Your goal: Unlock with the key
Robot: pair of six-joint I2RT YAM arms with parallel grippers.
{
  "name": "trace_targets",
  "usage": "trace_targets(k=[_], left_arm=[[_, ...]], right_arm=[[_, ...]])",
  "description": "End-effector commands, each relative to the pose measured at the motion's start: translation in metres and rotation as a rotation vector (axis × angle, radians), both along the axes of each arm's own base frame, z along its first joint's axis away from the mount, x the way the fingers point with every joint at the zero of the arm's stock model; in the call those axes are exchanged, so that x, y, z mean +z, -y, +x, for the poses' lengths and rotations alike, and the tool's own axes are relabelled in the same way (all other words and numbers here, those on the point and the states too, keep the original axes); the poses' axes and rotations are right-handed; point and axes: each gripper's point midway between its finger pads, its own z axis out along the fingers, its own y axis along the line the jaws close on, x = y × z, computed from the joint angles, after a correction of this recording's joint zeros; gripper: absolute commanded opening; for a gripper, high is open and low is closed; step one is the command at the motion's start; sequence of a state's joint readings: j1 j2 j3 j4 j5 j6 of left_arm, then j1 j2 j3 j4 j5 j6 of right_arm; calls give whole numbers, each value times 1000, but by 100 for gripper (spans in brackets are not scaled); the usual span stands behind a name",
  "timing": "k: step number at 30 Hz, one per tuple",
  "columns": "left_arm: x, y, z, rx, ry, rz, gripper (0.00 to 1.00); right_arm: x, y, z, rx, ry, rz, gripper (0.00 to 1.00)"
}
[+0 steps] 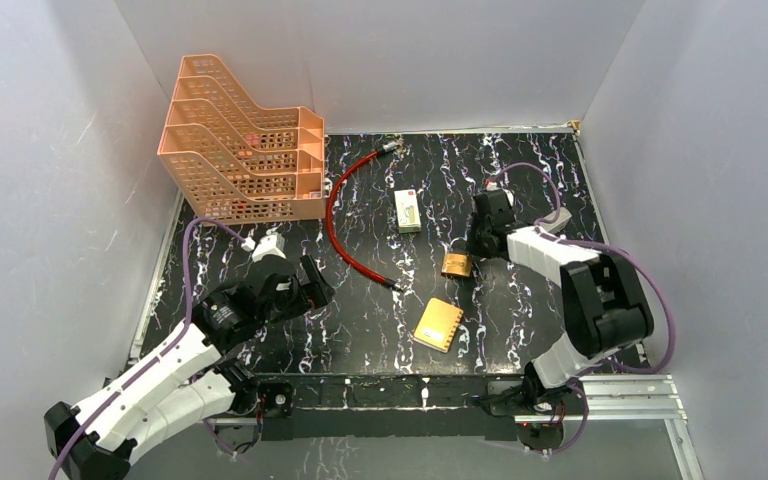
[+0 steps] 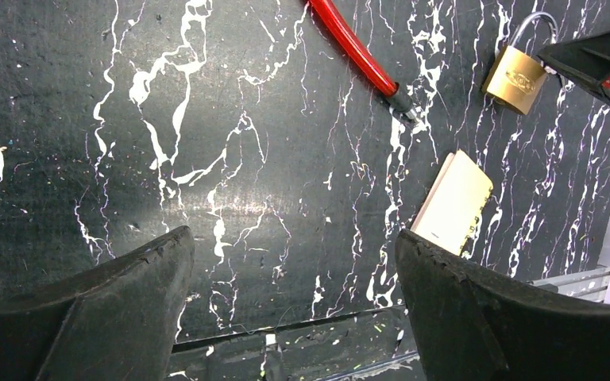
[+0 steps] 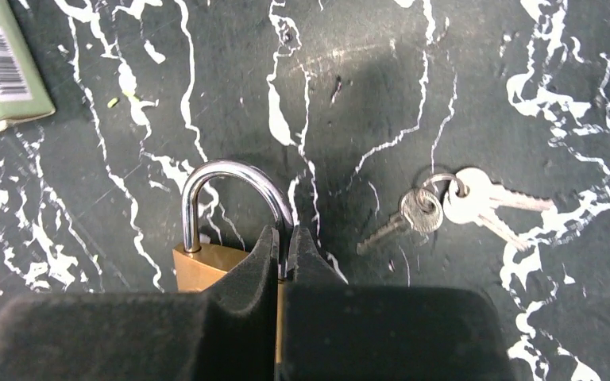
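Black worktop (image 1: 380,320) — padlock (image 3: 202,268) pinched by the right hand (image 3: 284,238), left hand (image 2: 292,238) spread; the key (image 3: 419,210) at 3 o'clock could be swept aside by dragging.

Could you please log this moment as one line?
right gripper: jaws shut on padlock shackle | key: on table, ungrasped | left gripper: jaws open

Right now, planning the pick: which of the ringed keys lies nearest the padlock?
The small dull key, its blade pointing toward the padlock; the two paler keys point away, rightward.
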State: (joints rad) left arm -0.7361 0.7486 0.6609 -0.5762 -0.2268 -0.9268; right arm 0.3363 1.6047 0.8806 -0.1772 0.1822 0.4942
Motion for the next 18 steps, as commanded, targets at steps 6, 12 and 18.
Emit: trace_targets(k=[6, 12, 18], left_arm=[[7, 2, 5, 4, 33, -17, 93], [12, 2, 10, 3, 61, -11, 93], [15, 5, 16, 2, 81, -10, 93]], right_arm=[[68, -18, 14, 55, 298, 121, 0], [82, -23, 13, 95, 385, 157, 0], [103, -29, 9, 153, 483, 180, 0]])
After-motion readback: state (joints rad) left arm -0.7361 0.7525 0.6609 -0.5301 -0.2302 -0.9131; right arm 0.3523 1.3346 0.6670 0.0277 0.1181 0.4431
